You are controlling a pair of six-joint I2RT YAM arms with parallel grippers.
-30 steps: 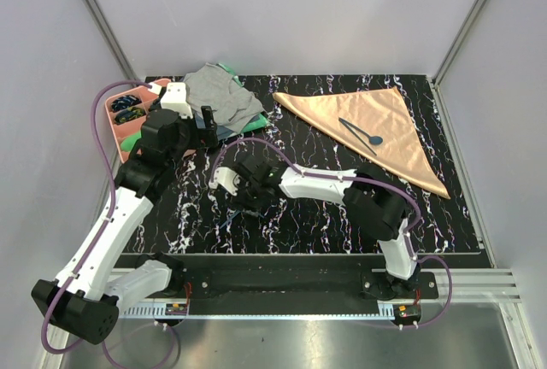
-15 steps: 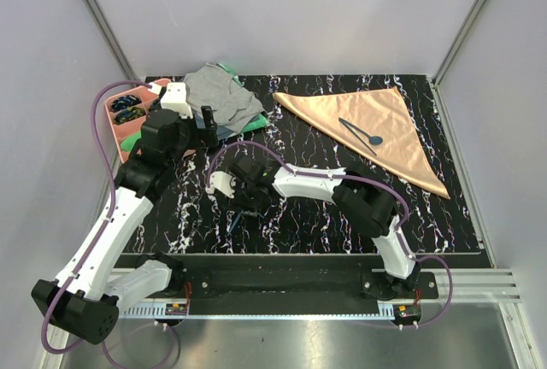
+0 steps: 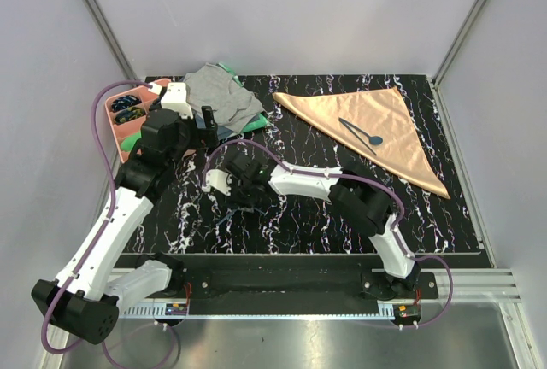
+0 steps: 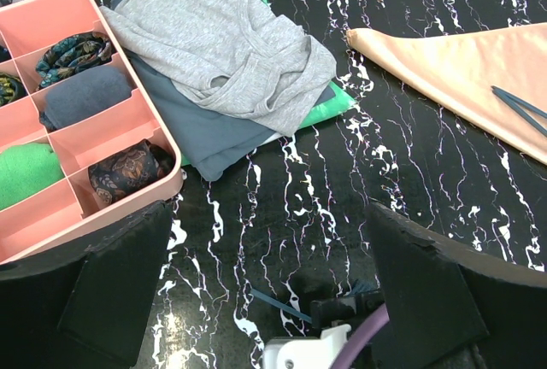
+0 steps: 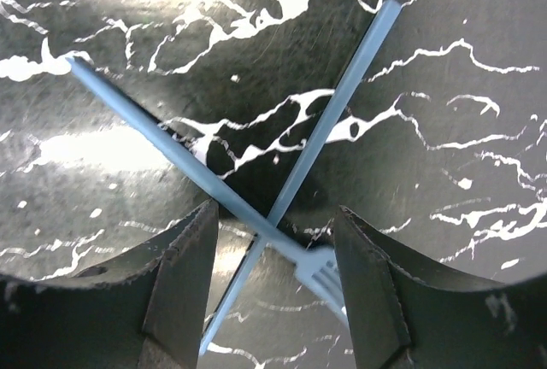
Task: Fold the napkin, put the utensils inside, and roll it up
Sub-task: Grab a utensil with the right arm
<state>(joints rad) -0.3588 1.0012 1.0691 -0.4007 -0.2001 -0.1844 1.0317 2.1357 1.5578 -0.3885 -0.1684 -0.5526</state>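
Blue fork (image 5: 154, 130) and a crossed utensil (image 5: 342, 96) lie between the parted fingers of the right gripper (image 5: 273, 292), grip unclear; it has edged left. Meanwhile the left gripper (image 4: 273, 288) gapes empty. Far right, the napkin (image 3: 385, 113) with spoon (image 3: 374, 139) stays put.

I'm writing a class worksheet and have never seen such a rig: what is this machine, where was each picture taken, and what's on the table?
Two robot arms sit at a table's near edge. One camera looks down from above; one rides each wrist. On it lie a folded peach napkin with a spoon on it, a grey cloth and a pink tray. The right arm's open jaws straddle a fork crossed with another utensil, gripping nothing. The left arm's jaws are open.
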